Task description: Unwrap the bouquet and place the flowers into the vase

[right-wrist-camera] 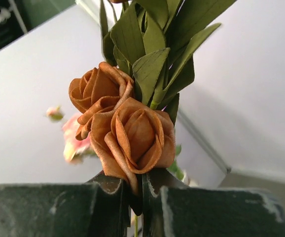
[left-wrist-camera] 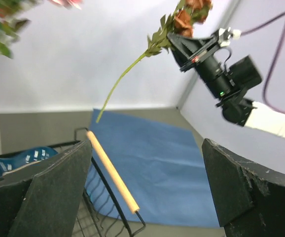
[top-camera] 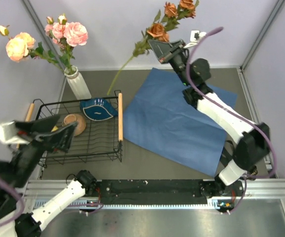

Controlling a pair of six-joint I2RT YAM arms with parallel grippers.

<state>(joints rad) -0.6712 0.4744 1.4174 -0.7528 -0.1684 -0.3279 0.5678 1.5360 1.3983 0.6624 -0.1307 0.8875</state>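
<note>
the rust-orange stem [top-camera: 157, 31] has small folded blooms, green leaves and a long thin stalk trailing down to the left. the right tool [top-camera: 158, 47], pressed together, pinches it just below the blooms, high over the far edge of the blue paper [top-camera: 172, 123], which lies flat on the tabletop [top-camera: 147, 163]. pink and peach roses [top-camera: 66, 32] stand in the white ribbed vase [top-camera: 78, 85], far left. the left tool [top-camera: 58, 129], spread wide, hangs near left above the wire rack [top-camera: 83, 148], well apart from the stem.
</note>
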